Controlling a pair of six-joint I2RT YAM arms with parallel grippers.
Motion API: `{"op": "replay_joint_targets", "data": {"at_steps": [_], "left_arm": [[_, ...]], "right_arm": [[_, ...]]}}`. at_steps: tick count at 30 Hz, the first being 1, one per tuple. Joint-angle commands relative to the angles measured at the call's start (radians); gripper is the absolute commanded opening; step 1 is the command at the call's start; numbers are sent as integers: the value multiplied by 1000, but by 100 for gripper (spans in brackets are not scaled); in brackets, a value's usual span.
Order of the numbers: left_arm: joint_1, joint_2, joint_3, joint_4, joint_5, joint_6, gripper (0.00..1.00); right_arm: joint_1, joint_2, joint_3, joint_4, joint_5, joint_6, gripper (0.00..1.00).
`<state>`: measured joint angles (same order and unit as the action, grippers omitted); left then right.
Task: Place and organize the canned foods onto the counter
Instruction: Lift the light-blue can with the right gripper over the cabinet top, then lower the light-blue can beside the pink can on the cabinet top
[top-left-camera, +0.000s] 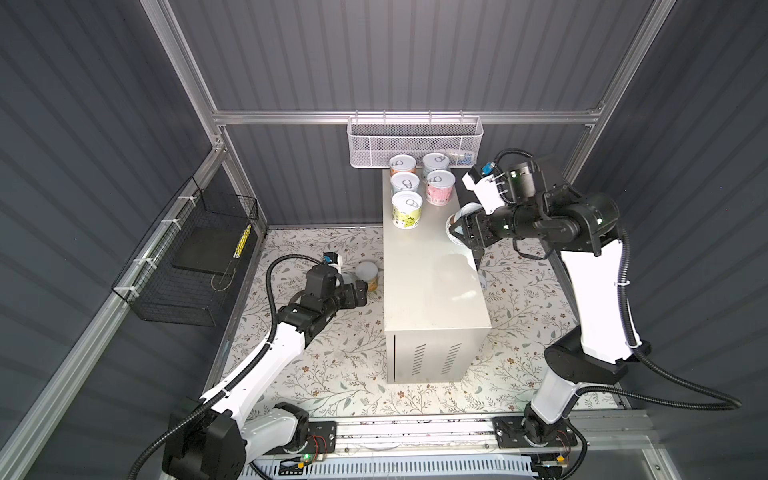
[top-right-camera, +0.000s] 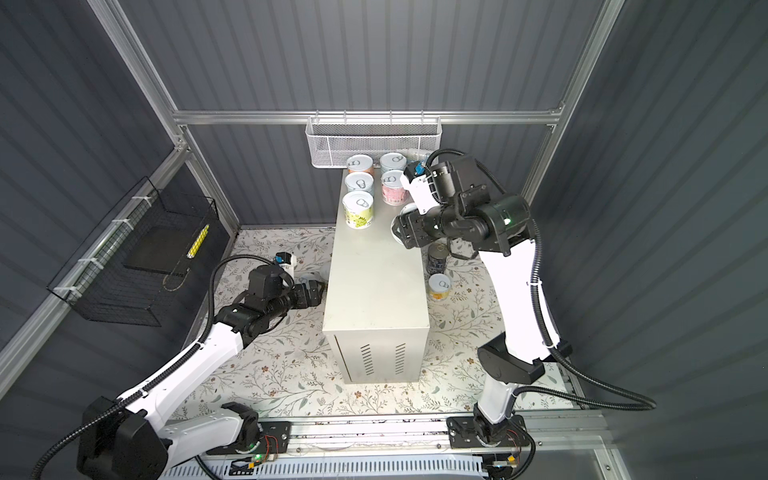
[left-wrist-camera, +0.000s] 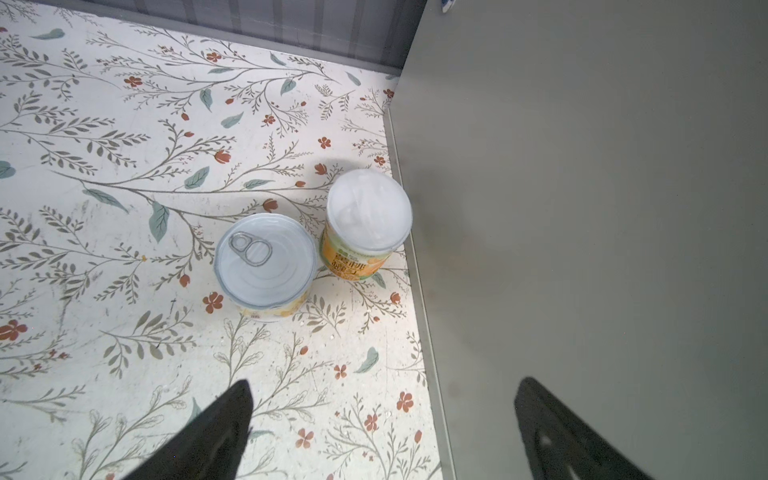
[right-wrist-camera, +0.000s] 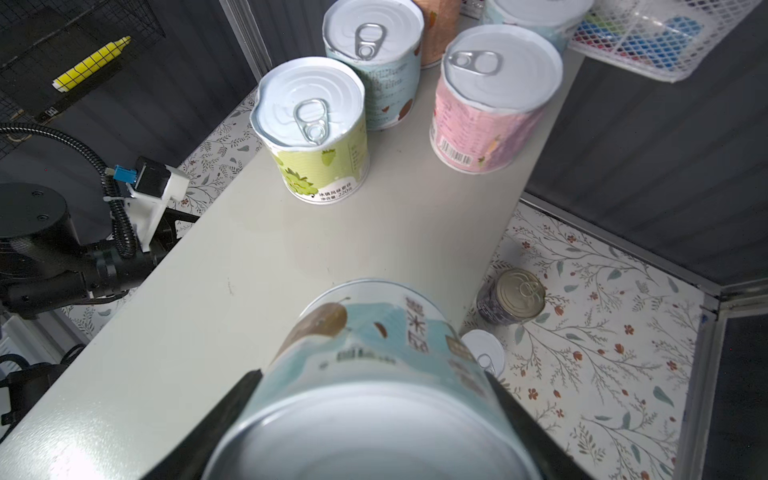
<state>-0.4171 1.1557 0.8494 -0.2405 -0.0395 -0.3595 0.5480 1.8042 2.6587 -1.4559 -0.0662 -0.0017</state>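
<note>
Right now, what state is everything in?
Five cans: upright on the counter.
Blue-label can: gripped, at counter's edge.
Right gripper: fingers shut on blue-label can.
Left gripper: fingers open, empty.
Two orange cans: upright on floor, left of counter.
Dark-blue can, small can beside it: upright on floor, right of counter.

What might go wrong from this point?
1. The right pincer holds the blue can tilted over the counter; set down like that, it might roll off the edge.
2. Swinging it upright could knock the pink can nearby.
3. The orange can sits right by the counter's wall, leaving the open left pincer little room to close around it.
</note>
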Motion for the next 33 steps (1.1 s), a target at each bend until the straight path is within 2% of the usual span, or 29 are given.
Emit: {"op": "replay_joint_targets", "data": {"at_steps": [1, 11, 12, 17, 22, 33], "left_arm": [[3, -10, 53, -83, 22, 36, 99], [0, -18, 16, -115, 40, 44, 98], [0, -18, 15, -113, 40, 43, 98], [0, -17, 12, -106, 32, 38, 98], [0, -22, 5, -108, 17, 36, 99], [0, -35, 2, -124, -16, 41, 100]], "right_arm": [[6, 16, 24, 16, 46, -21, 0], [8, 90, 7, 39, 48, -32, 0], [10, 97, 3, 36, 48, -32, 3], [17, 111, -11, 44, 48, -27, 33], [22, 112, -38, 69, 47, -30, 55], [22, 118, -44, 104, 42, -34, 71]]}}
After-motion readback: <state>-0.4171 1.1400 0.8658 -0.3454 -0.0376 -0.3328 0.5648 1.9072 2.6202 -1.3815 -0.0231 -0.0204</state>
